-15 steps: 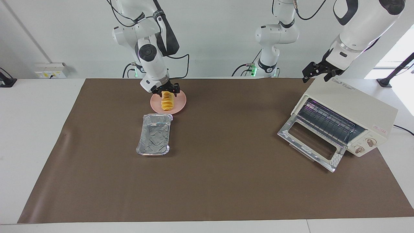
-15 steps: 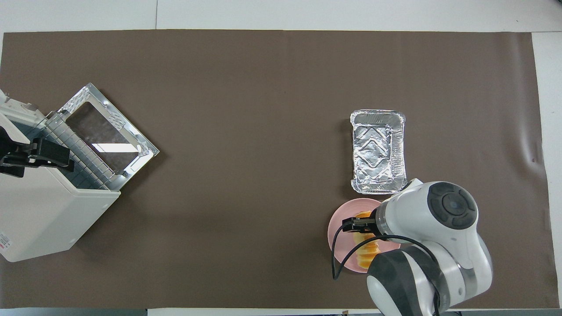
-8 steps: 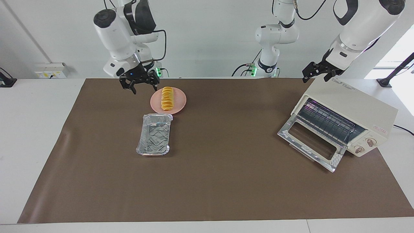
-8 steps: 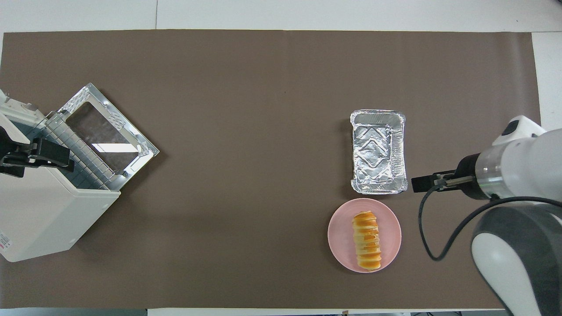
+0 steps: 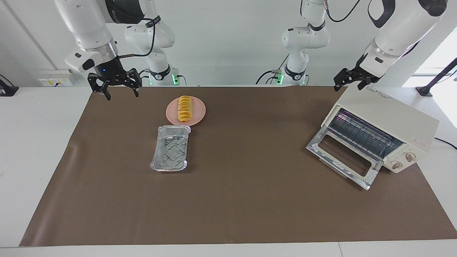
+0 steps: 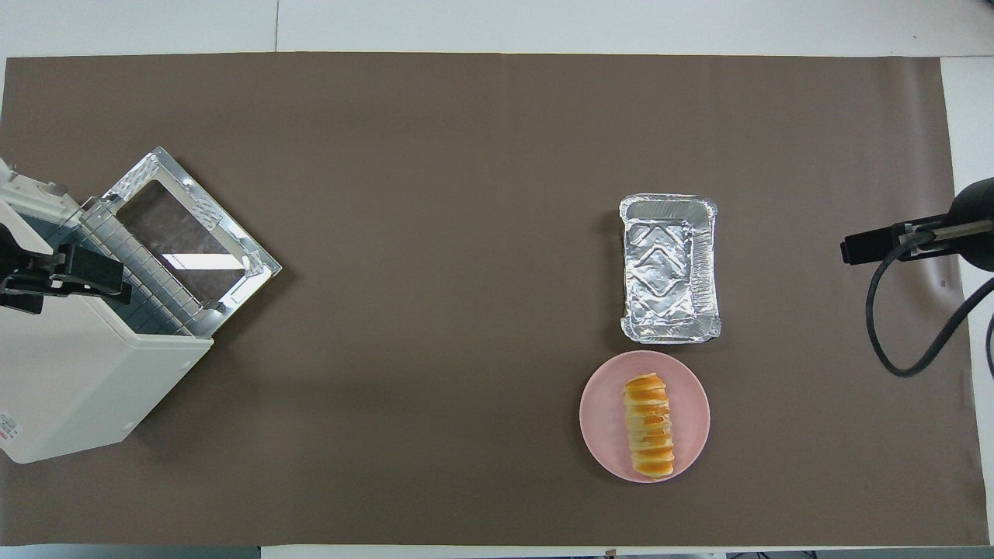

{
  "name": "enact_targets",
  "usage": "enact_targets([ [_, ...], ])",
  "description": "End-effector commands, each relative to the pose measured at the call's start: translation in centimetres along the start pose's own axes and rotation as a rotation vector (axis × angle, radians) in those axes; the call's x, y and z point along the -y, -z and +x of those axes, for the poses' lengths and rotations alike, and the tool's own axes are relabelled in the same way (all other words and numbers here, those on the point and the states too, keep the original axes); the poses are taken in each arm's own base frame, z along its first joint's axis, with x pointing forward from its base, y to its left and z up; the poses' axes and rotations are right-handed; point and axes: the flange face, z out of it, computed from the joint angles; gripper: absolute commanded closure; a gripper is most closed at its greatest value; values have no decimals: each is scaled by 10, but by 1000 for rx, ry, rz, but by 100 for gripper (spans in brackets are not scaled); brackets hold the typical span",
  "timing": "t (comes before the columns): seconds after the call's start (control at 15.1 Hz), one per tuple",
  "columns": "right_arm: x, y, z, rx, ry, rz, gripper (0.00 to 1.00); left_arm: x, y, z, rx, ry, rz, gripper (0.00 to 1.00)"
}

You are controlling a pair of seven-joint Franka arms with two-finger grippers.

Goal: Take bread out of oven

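The golden ridged bread (image 5: 184, 109) lies on the pink plate (image 5: 198, 115), also in the overhead view (image 6: 651, 425). The cream oven (image 5: 392, 116) stands at the left arm's end of the table, its glass door (image 5: 342, 157) dropped open and its wire rack bare. It also shows in the overhead view (image 6: 70, 373). My right gripper (image 5: 121, 93) is open and empty, up in the air over the mat's edge toward the right arm's end, apart from the plate. My left gripper (image 5: 351, 82) hangs open over the oven's top.
An empty silver foil tray (image 5: 170, 148) lies just beside the plate, farther from the robots; it also shows in the overhead view (image 6: 668, 268). A brown mat (image 5: 250, 200) covers the table. Two robot bases stand at the table's edge.
My right gripper let go of the bread on the plate, rose and swung away toward the right arm's end of the table. The left arm has not moved.
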Motion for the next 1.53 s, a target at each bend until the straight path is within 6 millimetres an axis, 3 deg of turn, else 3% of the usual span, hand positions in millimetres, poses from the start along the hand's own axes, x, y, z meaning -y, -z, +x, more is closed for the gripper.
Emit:
enact_targets([
  [0.0, -17, 2, 3, 15, -19, -23, 0, 1, 2, -4, -17, -7, 17, 0],
  [0.4, -31, 14, 8, 21, -41, -17, 0, 1, 2, -4, -17, -7, 17, 0],
  [1.2, -52, 0, 3, 97, -80, 0, 0, 2, 2, -4, -17, -6, 19, 0],
  [1.46, -54, 7, 4, 115, -83, 0, 0, 2, 2, -4, -17, -6, 19, 0],
])
